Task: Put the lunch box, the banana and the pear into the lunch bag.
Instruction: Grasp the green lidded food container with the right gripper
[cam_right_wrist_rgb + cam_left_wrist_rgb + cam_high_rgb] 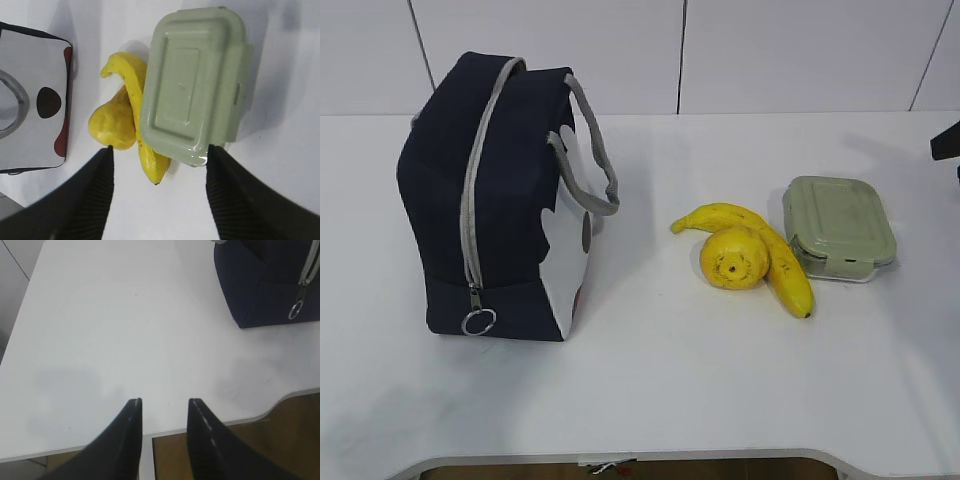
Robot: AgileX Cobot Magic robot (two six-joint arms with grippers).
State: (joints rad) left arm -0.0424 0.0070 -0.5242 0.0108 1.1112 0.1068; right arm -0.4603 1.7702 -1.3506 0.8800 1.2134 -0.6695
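Since the lunch box, the banana and the pear all lie out on the white table, I think nothing has gone into the lunch bag yet, so all of my job is left to do. My right gripper hangs over the food with its two fingers spread wide apart and nothing in them. The lunch box sits just past my fingertips, more toward my right finger, with its green lid on top. The banana lies beside the box, between my two fingers, and it touches the box. The pear is on the far side of the banana, snug against it, out past my left finger. Further off that way I can see the white side of the bag with a dark dot on it. My left gripper is parted too and holds nothing. It hangs over bare table near the front edge. The bag is far ahead of it and off to the right, and I can see the grey zipper and its metal ring. The zipper looks shut all the way down to the ring. I guess the bag must be opened first, and then the three things can go in.
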